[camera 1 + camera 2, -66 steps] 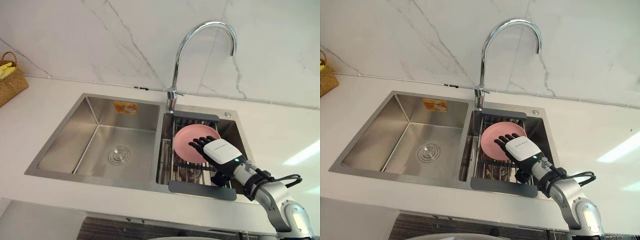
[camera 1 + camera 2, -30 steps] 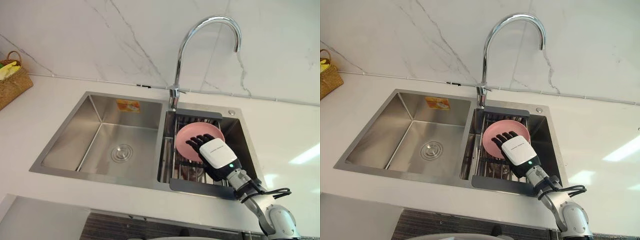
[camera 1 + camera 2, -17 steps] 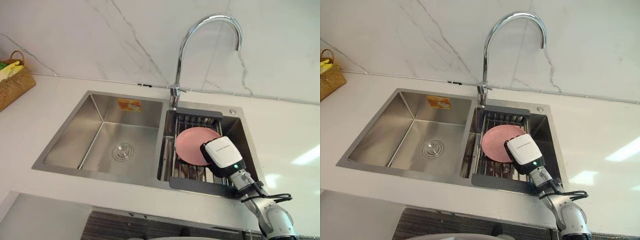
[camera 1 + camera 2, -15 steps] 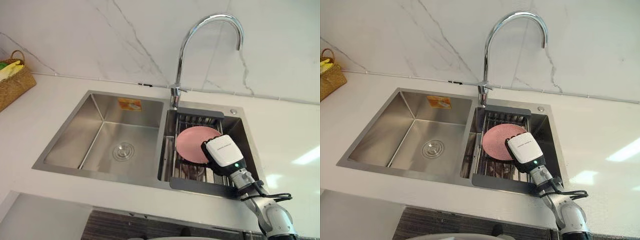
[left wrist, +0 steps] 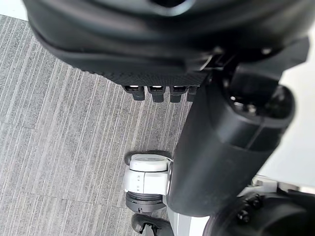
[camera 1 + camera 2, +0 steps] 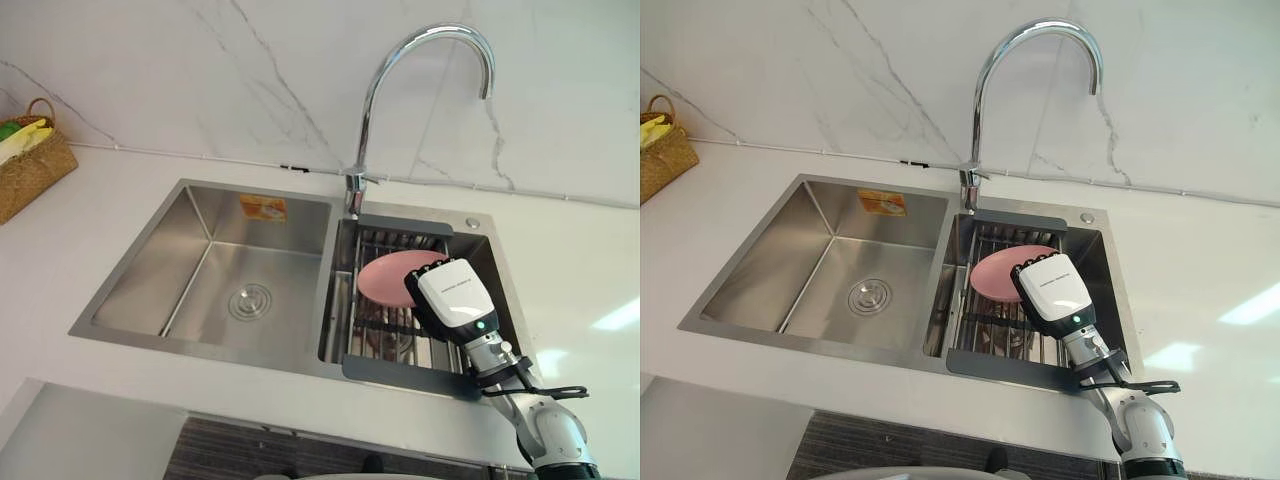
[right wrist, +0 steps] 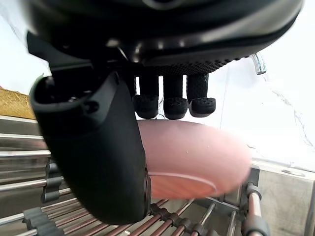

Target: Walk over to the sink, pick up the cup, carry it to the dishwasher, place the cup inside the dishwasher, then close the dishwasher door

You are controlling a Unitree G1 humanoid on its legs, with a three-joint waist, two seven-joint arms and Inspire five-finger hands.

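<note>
We are looking down on a stainless steel double sink (image 6: 160,270) set in a white table (image 6: 80,235), with a curved chrome faucet (image 6: 353,186) rising behind the divider toward the upper right of the frame. A woven wicker basket (image 6: 35,165) is sitting at the upper left edge. The left basin is showing a round drain (image 6: 249,300) and an orange sticker (image 6: 262,207) on its rear wall. A wire rack with dark grey end bars (image 6: 400,368) is spanning the right basin, right of centre.

The pink round dish (image 6: 392,275) is resting in that rack, and the right hand (image 6: 455,295) is covering its right edge. The fingers (image 7: 173,101) are curling over the dish's upper rim while the thumb (image 7: 98,162) is pressing on the near side, pinching it.

Two seconds ago the dish was standing with its face toward us; now it is tipping flatter.

It is smooth, matte and shallow, with a thin rim.

The left hand (image 5: 162,44) is hanging over grey striped floor (image 5: 64,137), its fingers (image 5: 157,92) straight in a row.
</note>
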